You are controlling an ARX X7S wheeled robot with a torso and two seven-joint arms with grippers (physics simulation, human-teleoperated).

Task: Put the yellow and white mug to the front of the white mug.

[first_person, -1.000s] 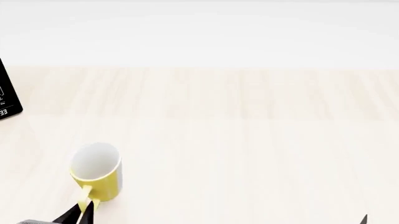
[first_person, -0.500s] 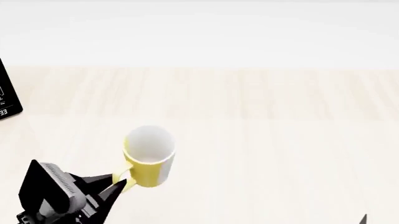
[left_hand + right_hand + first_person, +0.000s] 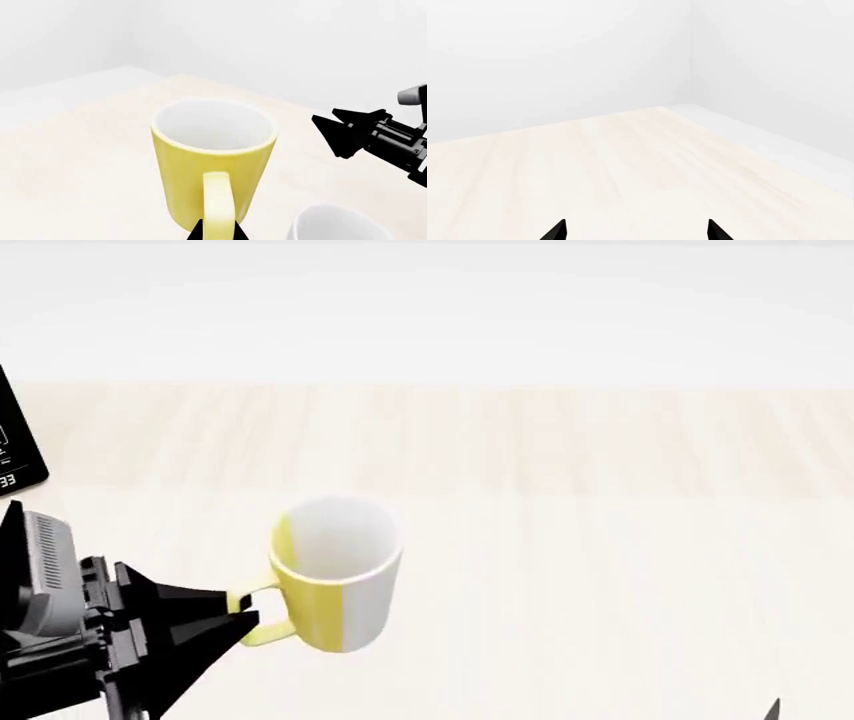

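Yellow and white mug (image 3: 335, 575) hangs upright by its handle, seemingly clenched in the left tool (image 3: 240, 618).

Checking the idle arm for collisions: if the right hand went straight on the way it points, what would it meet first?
Nothing close: ahead of the right hand the wooden table looks bare; farther on stands the pale wall, though depth is unclear.

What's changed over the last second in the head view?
The left gripper, shut on the handle of the yellow and white mug, has carried it rightward and upward in view. The black device at the table's left edge hasn't moved.
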